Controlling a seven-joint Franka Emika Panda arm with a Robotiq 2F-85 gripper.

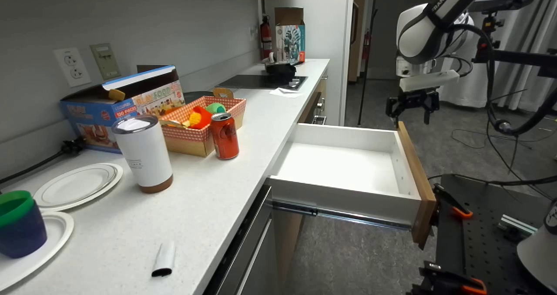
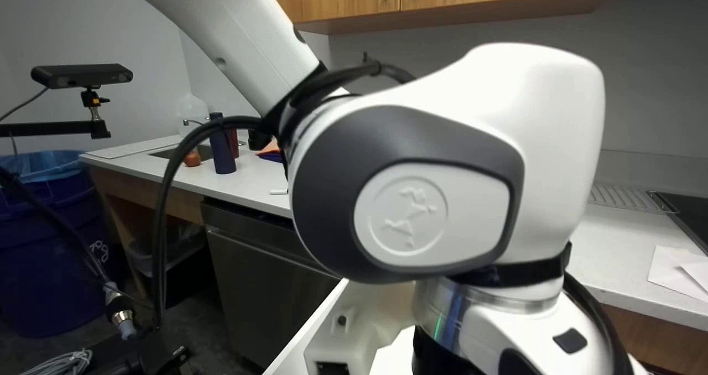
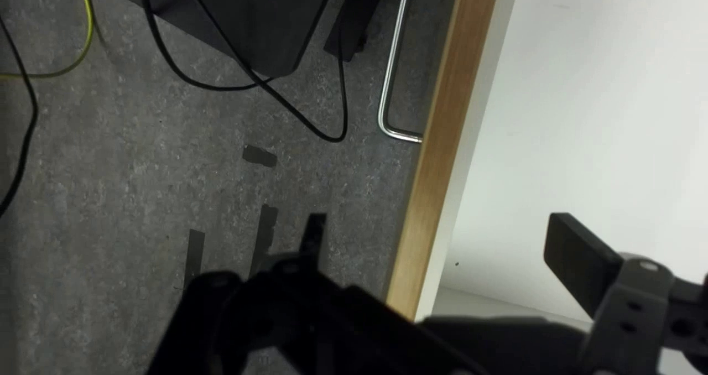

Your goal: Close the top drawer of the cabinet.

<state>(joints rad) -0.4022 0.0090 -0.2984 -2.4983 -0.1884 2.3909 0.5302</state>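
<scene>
The top drawer (image 1: 343, 162) stands pulled far out of the cabinet (image 1: 217, 212) in an exterior view, its white inside bare. Its tan wood front panel (image 3: 437, 198) and slim metal handle (image 3: 390, 76) show in the wrist view. In an exterior view the arm hides most of the drawer (image 2: 303, 339). My gripper (image 1: 411, 121) is open and empty at the far end of the front panel. In the wrist view the gripper (image 3: 437, 217) has one finger over the floor outside and one over the drawer's inside. I cannot tell if it touches the panel.
The white countertop bears a tumbler (image 1: 143, 155), a red can (image 1: 225, 136), a basket (image 1: 187, 134) and a box (image 1: 126, 108). A black perforated table (image 1: 491, 208) with clamps stands by the drawer front. Cables (image 3: 326, 134) lie on the floor.
</scene>
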